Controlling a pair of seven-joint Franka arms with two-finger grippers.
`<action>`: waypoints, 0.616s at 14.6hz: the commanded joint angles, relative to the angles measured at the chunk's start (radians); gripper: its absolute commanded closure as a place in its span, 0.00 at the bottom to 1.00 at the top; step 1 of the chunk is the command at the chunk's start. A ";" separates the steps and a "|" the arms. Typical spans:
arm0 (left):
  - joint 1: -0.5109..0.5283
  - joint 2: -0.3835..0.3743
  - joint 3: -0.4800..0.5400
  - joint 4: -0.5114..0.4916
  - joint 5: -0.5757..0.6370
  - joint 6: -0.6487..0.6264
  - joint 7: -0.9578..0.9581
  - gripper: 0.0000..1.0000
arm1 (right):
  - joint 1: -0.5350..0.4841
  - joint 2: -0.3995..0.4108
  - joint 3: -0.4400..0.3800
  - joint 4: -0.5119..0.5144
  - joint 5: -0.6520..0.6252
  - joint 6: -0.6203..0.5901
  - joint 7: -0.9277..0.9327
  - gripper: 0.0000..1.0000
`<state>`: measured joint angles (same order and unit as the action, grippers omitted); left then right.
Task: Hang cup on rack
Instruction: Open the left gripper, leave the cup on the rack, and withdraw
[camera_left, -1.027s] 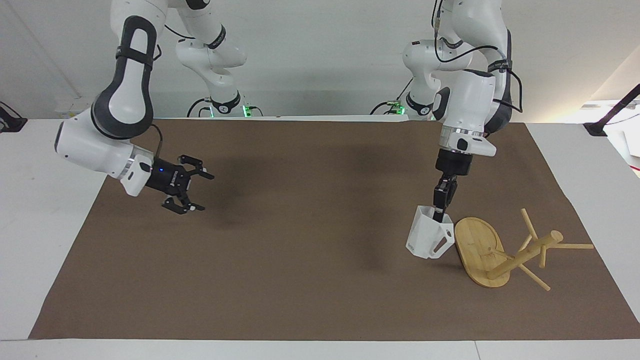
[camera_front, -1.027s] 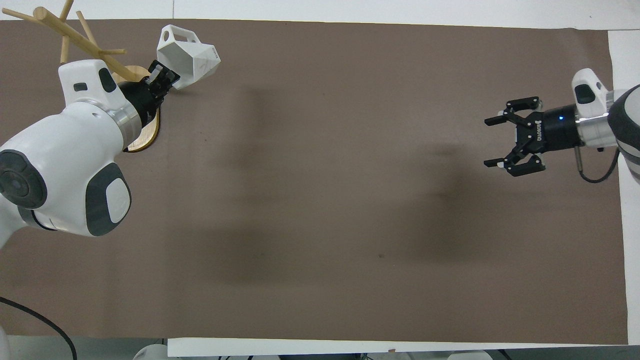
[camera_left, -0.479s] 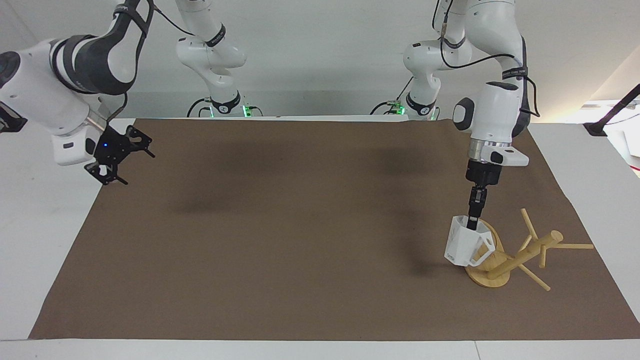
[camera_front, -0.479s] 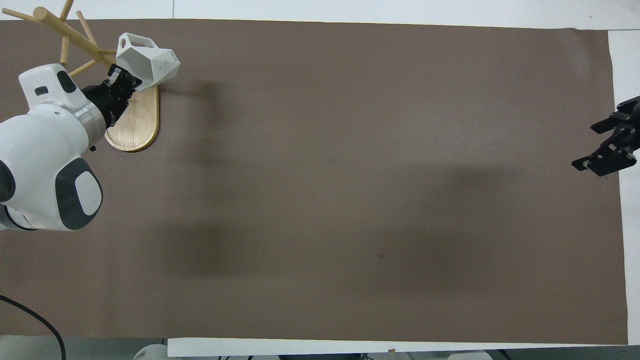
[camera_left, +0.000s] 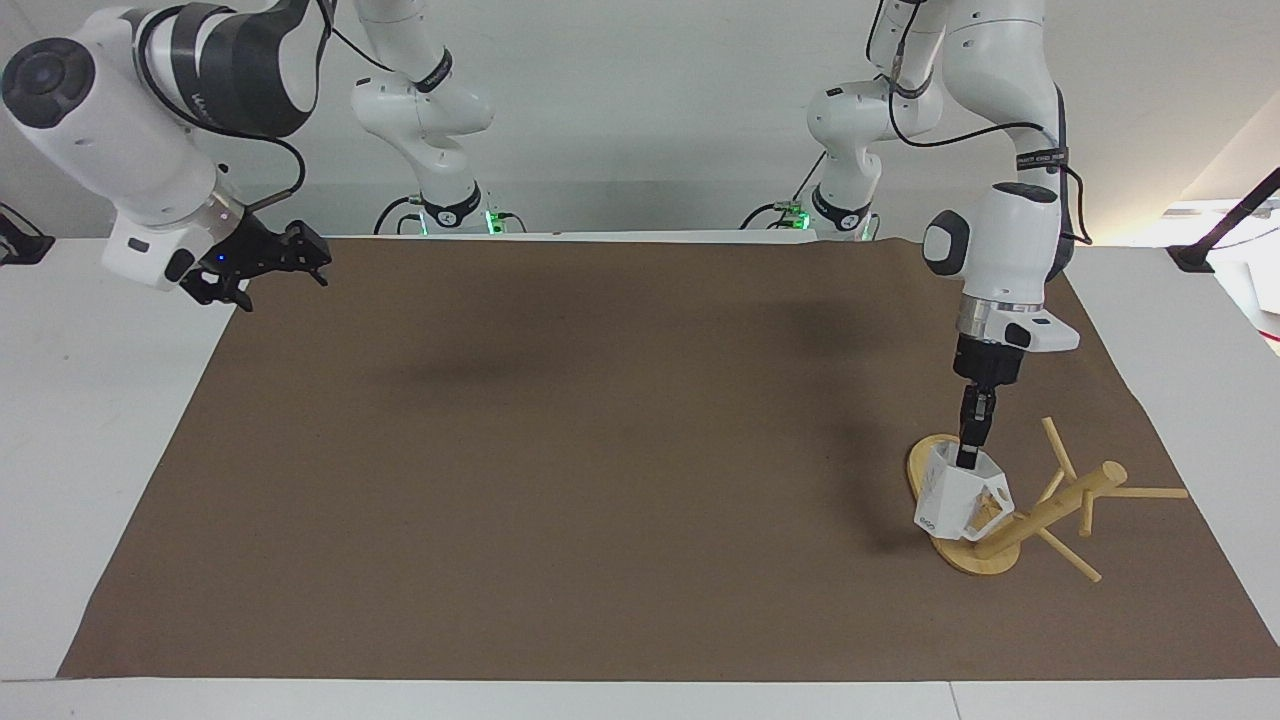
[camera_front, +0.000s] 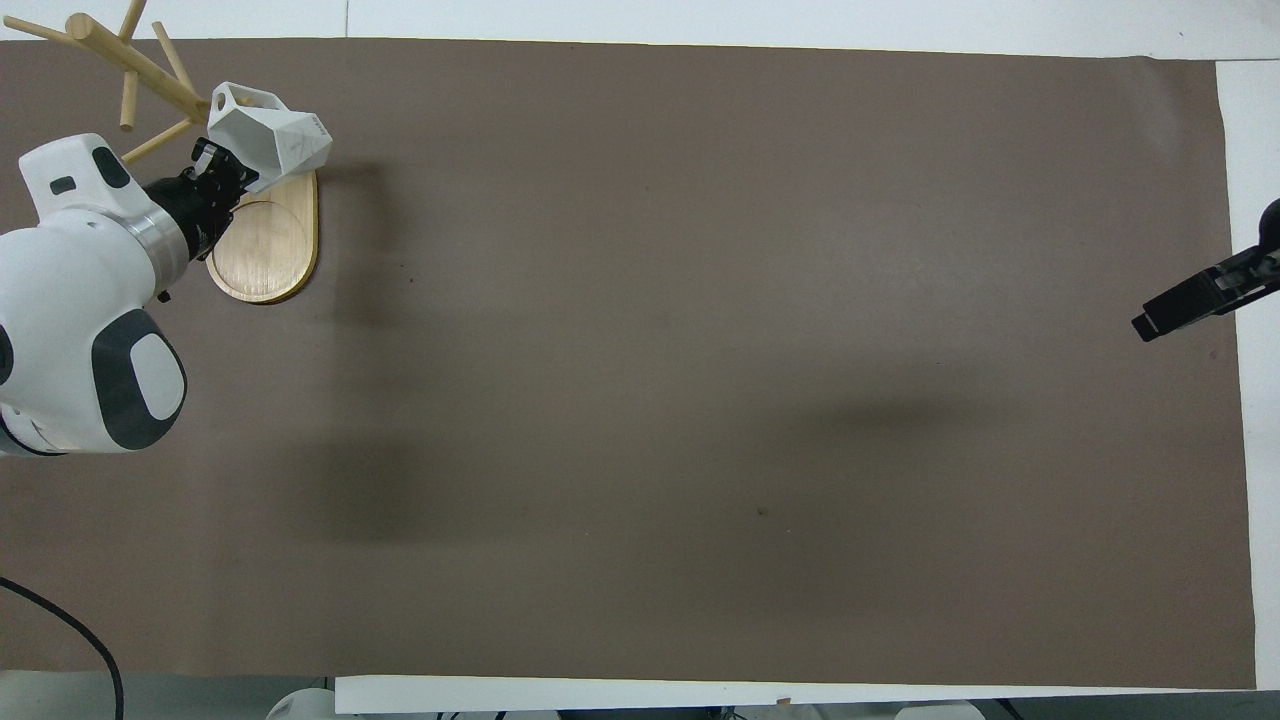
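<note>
The white faceted cup hangs from my left gripper, which is shut on its rim from above. The cup is low over the oval base of the bamboo rack, with its handle toward the post. The rack is upright: its base lies flat on the mat and its post and pegs stand above it. In the overhead view the cup covers the farther end of the rack's base, with my left gripper on it. My right gripper is open and empty, raised over the mat's edge at the right arm's end.
A brown mat covers the white table. In the overhead view only the tip of my right gripper shows at the mat's edge. The rack's pegs stick out well above the mat.
My left gripper has carried the cup sideways from beside the rack's base to over it. My right arm has drawn back and up toward its own end of the table.
</note>
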<state>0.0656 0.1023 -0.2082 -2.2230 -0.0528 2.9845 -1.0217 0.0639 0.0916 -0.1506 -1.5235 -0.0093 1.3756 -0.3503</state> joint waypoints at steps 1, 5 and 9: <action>0.037 -0.013 -0.002 0.023 0.007 -0.089 0.080 0.00 | 0.014 -0.004 0.013 0.043 -0.028 -0.024 0.167 0.00; 0.074 -0.111 0.003 0.078 0.010 -0.449 0.129 0.00 | -0.027 -0.111 0.020 -0.090 -0.061 0.010 0.223 0.00; 0.074 -0.131 0.006 0.303 0.091 -0.932 0.394 0.00 | -0.055 -0.110 0.045 -0.089 -0.066 0.022 0.228 0.00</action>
<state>0.1345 -0.0253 -0.2005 -2.0340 -0.0026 2.2542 -0.7484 0.0231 0.0064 -0.1351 -1.5753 -0.0523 1.3701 -0.1489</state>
